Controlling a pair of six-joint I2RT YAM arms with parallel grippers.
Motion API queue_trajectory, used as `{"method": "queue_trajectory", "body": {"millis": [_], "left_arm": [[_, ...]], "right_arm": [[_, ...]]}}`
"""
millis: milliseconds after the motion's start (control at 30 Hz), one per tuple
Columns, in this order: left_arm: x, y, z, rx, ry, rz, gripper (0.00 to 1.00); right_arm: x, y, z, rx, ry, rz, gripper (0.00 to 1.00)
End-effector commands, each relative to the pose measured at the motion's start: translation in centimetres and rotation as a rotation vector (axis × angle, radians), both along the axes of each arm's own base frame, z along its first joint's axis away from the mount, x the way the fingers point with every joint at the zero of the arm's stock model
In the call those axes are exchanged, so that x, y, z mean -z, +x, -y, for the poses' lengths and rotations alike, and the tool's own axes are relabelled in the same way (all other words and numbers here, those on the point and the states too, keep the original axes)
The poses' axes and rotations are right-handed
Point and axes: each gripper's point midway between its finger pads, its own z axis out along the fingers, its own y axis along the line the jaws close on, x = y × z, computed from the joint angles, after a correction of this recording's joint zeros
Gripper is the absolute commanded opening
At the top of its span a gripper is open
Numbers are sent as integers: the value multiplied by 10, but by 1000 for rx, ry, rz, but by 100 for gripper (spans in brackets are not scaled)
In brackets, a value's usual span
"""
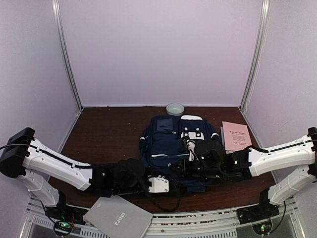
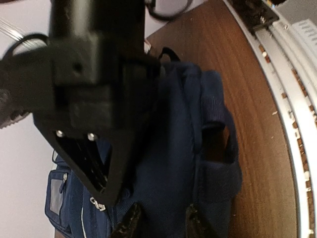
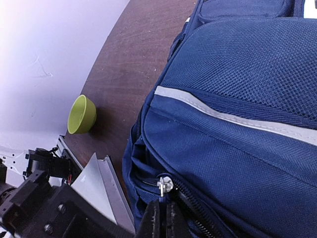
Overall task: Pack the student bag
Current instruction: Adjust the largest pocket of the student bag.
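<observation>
Nearest of all, a flat grey book (image 1: pixel 119 218) lies at the near edge of the brown table (image 1: pixel 109 134), a bit to the left. Just past it, the left gripper (image 2: pixel 163 225) is at the near side of the student bag (image 1: pixel 171 148). Its fingers stand a little apart and blue cloth shows in the gap. I cannot tell if they pinch it. The bag is big and dark blue with thin white stripes, and it lies flat in the middle of the table. The right gripper (image 3: pixel 163 218) comes in from the right. Its fingers are squeezed together right at a little silver zip pull (image 3: pixel 165 184) on the bag, but I cannot tell if they hold it. A pink book (image 1: pixel 235 135) lies just right of the bag. A small bowl (image 1: pixel 175 108) sits at the far edge by the wall.
</observation>
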Motion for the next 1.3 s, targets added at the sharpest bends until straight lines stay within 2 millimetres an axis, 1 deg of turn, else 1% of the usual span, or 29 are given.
{"method": "queue_trajectory", "body": {"millis": [0,67,100,133,200,300,433,500,567,600,667,733,800,867,900,967,1033,1100,1133,1200,1233,1267], "left_arm": [[-60,-32,-1,101,-251,-84,32],[-82,-39,-16,147,-391,-149,32],[-88,-40,-22,164,-442,-205,32],[-88,-38,-25,159,-449,-231,33],[-72,-19,-25,63,-388,-237,30],[-48,10,-20,-63,-299,-234,25],[-40,38,-12,-149,-299,-282,27],[-28,41,-3,-143,-251,-300,28],[-7,40,4,-137,-184,-328,26],[0,38,5,-130,-171,-337,26],[16,34,4,-117,-152,-352,25],[30,34,2,-123,-126,-352,24],[44,36,-2,-143,-85,-347,22],[52,38,-6,-161,-69,-340,21],[52,41,-8,-179,-75,-337,21],[41,47,-11,-222,-120,-327,21],[21,54,-16,-263,-187,-312,24],[-4,58,-21,-297,-269,-294,27],[-16,60,-25,-318,-310,-272,30],[-32,54,-31,-324,-348,-181,35],[-38,46,-31,-305,-347,-101,37],[-39,33,-30,-278,-336,-17,38]], "right_arm": [[-57,35,-2,119,154,144,0],[-51,31,2,102,120,140,0],[-48,29,3,96,113,132,0],[-46,27,3,89,118,121,0],[-43,24,0,77,144,102,0],[-45,21,-7,58,169,86,0],[-48,18,-13,41,165,98,0],[-45,16,-17,29,165,92,0],[-44,16,-18,32,177,89,0],[-45,17,-18,38,184,93,0],[-46,21,-16,66,196,98,0],[-50,25,-13,91,231,98,0],[-59,27,-12,101,281,101,0],[-66,27,-12,102,292,105,0],[-66,26,-12,97,288,101,0],[-65,24,-12,93,290,79,0],[-62,22,-11,106,330,36,0],[-61,20,-9,133,414,-14,0],[-57,20,-7,149,451,-39,0],[-60,20,-7,175,529,-78,0],[-62,21,-8,183,552,-88,0],[-65,21,-10,184,569,-94,0]]}}
